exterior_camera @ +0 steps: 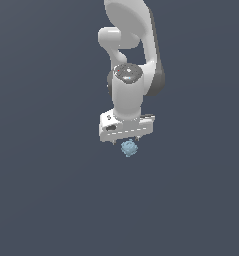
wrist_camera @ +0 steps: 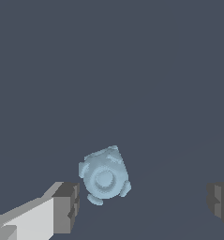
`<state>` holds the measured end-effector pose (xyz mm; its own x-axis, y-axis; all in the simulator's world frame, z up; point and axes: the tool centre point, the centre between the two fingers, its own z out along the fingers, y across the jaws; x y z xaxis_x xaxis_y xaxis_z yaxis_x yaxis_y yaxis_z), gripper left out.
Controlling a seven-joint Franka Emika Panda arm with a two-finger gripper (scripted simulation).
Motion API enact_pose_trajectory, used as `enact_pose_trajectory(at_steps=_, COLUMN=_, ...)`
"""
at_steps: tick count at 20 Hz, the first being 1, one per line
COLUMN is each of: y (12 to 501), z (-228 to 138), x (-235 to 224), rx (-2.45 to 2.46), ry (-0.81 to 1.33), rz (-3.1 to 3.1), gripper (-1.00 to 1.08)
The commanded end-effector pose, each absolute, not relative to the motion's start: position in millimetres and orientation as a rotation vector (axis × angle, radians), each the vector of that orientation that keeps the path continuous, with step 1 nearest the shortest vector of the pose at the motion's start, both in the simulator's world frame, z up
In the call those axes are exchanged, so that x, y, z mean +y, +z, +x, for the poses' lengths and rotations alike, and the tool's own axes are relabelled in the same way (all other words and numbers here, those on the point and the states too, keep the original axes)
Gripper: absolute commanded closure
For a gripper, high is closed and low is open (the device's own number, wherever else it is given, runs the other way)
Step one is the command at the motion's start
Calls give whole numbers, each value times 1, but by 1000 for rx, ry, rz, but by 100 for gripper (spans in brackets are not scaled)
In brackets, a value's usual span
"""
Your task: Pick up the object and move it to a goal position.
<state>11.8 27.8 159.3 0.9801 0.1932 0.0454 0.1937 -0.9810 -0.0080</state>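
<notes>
The object (exterior_camera: 129, 148) is a small light blue bumpy lump lying on the dark grey floor. In the exterior view it sits just below the white gripper (exterior_camera: 127, 142), which hangs right above it from the white arm. In the wrist view the object (wrist_camera: 104, 176) lies between the two grey finger pads (wrist_camera: 66, 207), much nearer one pad than the other and touching neither. The gripper (wrist_camera: 142, 203) is open, with a wide gap between its pads.
The dark grey floor (exterior_camera: 41, 190) fills both views. The white arm (exterior_camera: 133, 50) rises above the gripper toward the top of the exterior view.
</notes>
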Motion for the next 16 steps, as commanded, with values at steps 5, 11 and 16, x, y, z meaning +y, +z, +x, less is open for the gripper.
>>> enact_pose_trajectory(at_steps=5, y=121, z=-6, x=40, rx=-601, ry=-31, rz=-3083, gripper=-92)
enact_pose_trajectory(at_steps=11, y=98, z=-18, x=48, rx=-783, ry=-8, rz=-3043, gripper=-92)
enact_pose_trajectory(at_steps=16, y=90, z=-23, x=52, rx=-851, ry=-1, rz=-3024, gripper=-92)
